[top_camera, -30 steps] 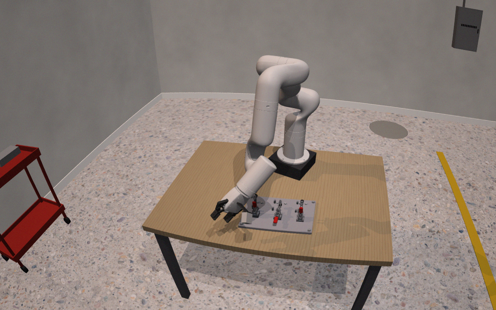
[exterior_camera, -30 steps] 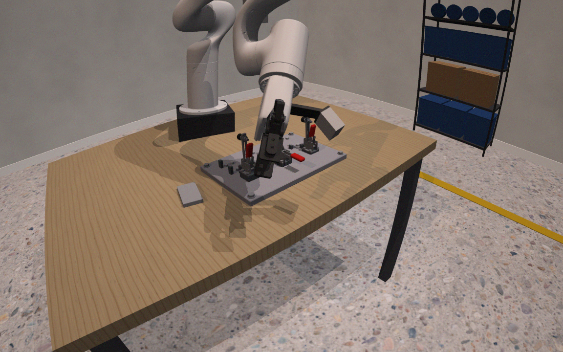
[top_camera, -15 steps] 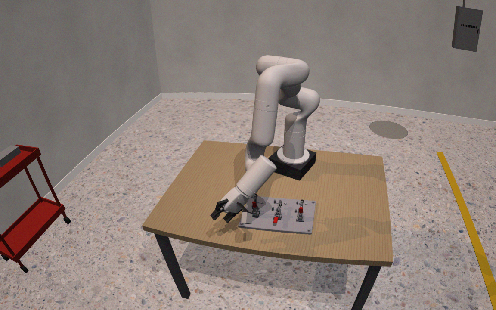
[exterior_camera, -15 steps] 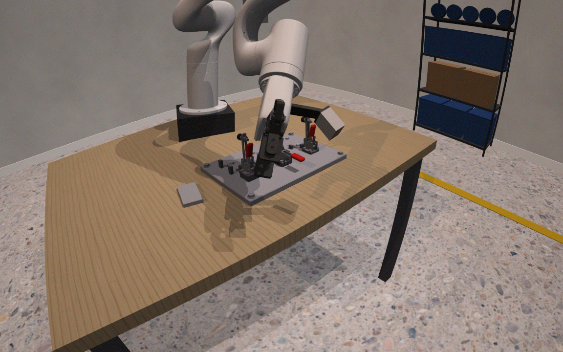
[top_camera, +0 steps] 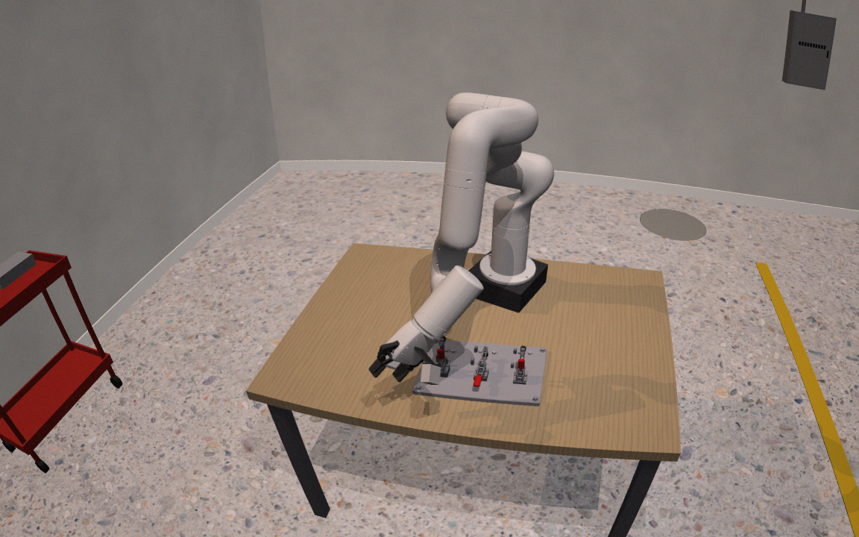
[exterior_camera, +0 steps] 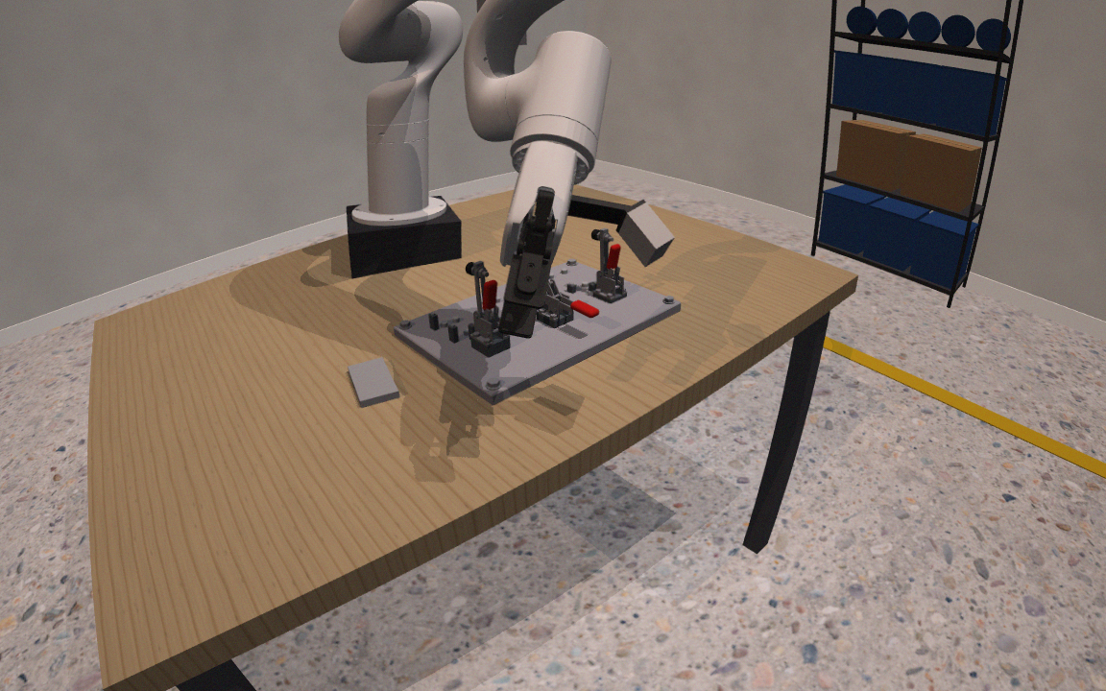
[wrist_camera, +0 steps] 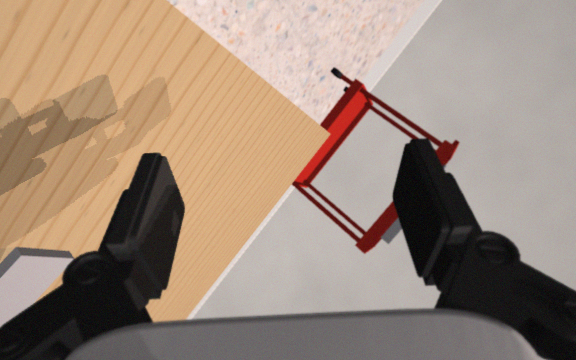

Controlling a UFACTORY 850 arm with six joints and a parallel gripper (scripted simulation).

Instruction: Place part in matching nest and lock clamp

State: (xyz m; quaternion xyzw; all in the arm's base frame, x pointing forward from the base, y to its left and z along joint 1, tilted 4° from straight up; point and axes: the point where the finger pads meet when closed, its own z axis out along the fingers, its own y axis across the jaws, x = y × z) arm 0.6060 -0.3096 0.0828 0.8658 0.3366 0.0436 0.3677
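Observation:
The part, a thin light grey plate, lies flat on the table left of the fixture plate. My gripper is open and empty, tilted above the table at the fixture's left. Its black fingers hide part of the fixture in the exterior view. The left clamp and right clamp have raised bars and upright red handles. The middle clamp has its red handle lying low towards the front; its lock cannot be told. No part is visible in a nest.
A light box sticks out from my wrist on a black bracket, over the fixture. The arm's base stands behind the fixture. The wrist view looks past the table's edge to a red cart.

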